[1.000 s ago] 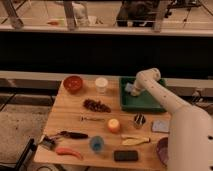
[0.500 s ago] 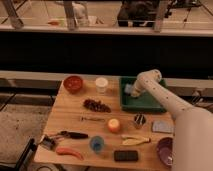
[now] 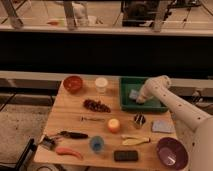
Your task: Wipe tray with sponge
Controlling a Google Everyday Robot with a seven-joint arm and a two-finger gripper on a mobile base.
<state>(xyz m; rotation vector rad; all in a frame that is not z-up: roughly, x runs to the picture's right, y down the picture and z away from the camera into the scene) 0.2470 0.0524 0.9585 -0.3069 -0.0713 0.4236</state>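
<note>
The sponge (image 3: 134, 94) lies inside the green tray (image 3: 128, 104), in its back half, and my gripper (image 3: 139, 97) is down in the tray just beside it, at its right side. Whether my gripper touches or holds the sponge I cannot tell, and how far my claw is open I cannot tell also — my white wrist covers it. The tray sits at the back right part of the wooden table (image 3: 75, 125), with its far wall close to the table's back edge.

My arm (image 3: 172, 107) comes from the right front side and bends over the tray's right wall.

On the table I count one of each thing. Left of the tray stands one white cup (image 3: 101, 84), and further left one red bowl (image 3: 73, 83). In front of the cup lies one dark bunch, like grapes (image 3: 96, 105). Just before the tray's front wall is one small dark metal object (image 3: 139, 119), and beside it, to the right, one flat grey-blue pad (image 3: 161, 126). One orange (image 3: 114, 125) is near the middle, one blue cup (image 3: 96, 144) before it, and one black block (image 3: 125, 156) at the front edge. One purple bowl (image 3: 171, 152) is at the front right corner — near my arm.

The most open wood is at the left middle of the table.
</note>
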